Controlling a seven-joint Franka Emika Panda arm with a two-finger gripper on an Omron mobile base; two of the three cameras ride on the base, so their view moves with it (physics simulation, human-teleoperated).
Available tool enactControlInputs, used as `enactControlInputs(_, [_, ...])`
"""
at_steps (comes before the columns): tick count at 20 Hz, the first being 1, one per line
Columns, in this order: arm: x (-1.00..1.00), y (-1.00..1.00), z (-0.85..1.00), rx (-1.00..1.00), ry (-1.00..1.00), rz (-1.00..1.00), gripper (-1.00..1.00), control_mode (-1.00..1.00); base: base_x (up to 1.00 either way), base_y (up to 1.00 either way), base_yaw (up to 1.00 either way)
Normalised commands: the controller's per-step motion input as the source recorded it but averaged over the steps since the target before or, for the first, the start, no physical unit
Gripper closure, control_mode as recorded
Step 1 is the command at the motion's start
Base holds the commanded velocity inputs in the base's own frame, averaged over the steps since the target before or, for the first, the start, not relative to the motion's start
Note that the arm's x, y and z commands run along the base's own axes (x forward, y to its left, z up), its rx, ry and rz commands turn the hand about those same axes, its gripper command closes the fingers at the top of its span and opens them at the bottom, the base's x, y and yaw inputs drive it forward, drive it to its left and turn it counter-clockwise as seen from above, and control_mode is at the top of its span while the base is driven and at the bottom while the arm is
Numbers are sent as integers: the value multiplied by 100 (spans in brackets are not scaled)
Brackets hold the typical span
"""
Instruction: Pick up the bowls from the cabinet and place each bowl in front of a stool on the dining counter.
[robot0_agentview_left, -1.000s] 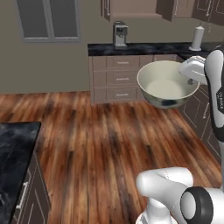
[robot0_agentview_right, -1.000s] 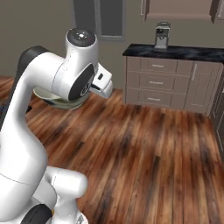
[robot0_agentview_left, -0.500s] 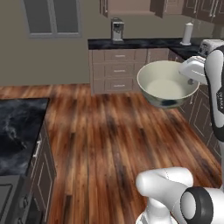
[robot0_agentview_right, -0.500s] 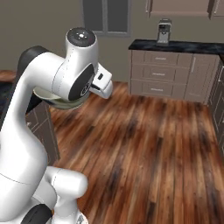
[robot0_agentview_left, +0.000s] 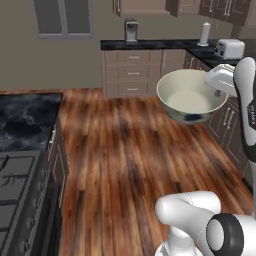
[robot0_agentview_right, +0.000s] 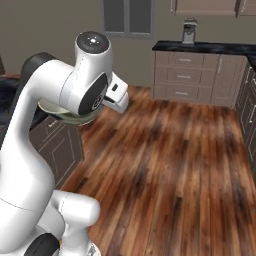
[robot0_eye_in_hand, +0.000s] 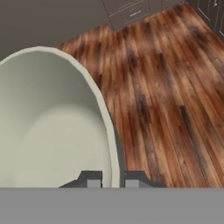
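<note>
Gripper (robot0_eye_in_hand: 109, 178) clamped shut on rim of cream bowl (robot0_agentview_left: 191, 95), one finger inside, one outside. Carried level above wood floor (robot0_agentview_left: 130, 150), clear of dining counter (robot0_agentview_left: 25, 120), presumably for transit.

text: none legible | labels: none | arm (robot0_agentview_left: 248, 115) side marking: too blurred to read

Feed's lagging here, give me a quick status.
Gripper shut on cream bowl rim. Bowl level, carried above wood floor. Dining counter off to the left. Nothing blocking.
</note>
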Motion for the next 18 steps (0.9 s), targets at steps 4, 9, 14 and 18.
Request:
enactControlInputs(4, [0, 0, 0, 0, 0, 0, 100, 100, -100, 38, 0])
enactControlInputs(9, [0, 0, 0, 0, 0, 0, 100, 100, -100, 38, 0])
enactControlInputs(14, [0, 0, 0, 0, 0, 0, 100, 100, -100, 38, 0])
enactControlInputs(18, [0, 0, 0, 0, 0, 0, 100, 100, -100, 40, 0])
